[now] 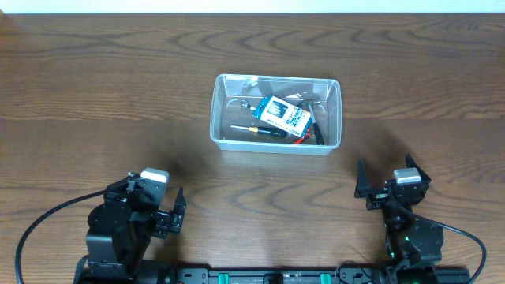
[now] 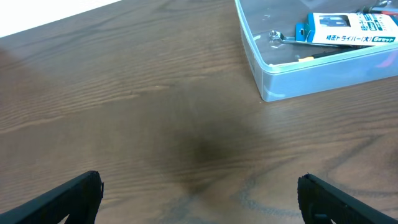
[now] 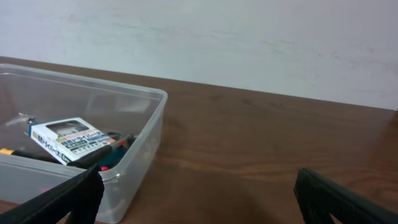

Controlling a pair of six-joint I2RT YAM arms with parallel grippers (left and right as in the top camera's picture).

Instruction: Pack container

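The clear plastic container (image 1: 221, 136) sits on the wooden table near the middle. Inside it lie a blue-and-white box (image 1: 283, 115), a screwdriver with a yellow collar (image 1: 256, 129), a black-handled tool, a red-handled tool (image 1: 309, 136) and small metal parts (image 1: 249, 82). The container also shows in the left wrist view (image 2: 298, 81) at top right and in the right wrist view (image 3: 134, 162) at left. My left gripper (image 1: 166, 211) is open and empty at the front left, well short of the container. My right gripper (image 1: 389, 183) is open and empty at the front right.
Bare wooden tabletop (image 1: 110, 102) lies around the container. A pale wall (image 3: 249, 37) stands behind the table's far edge in the right wrist view. Black cables run from both arm bases at the front edge.
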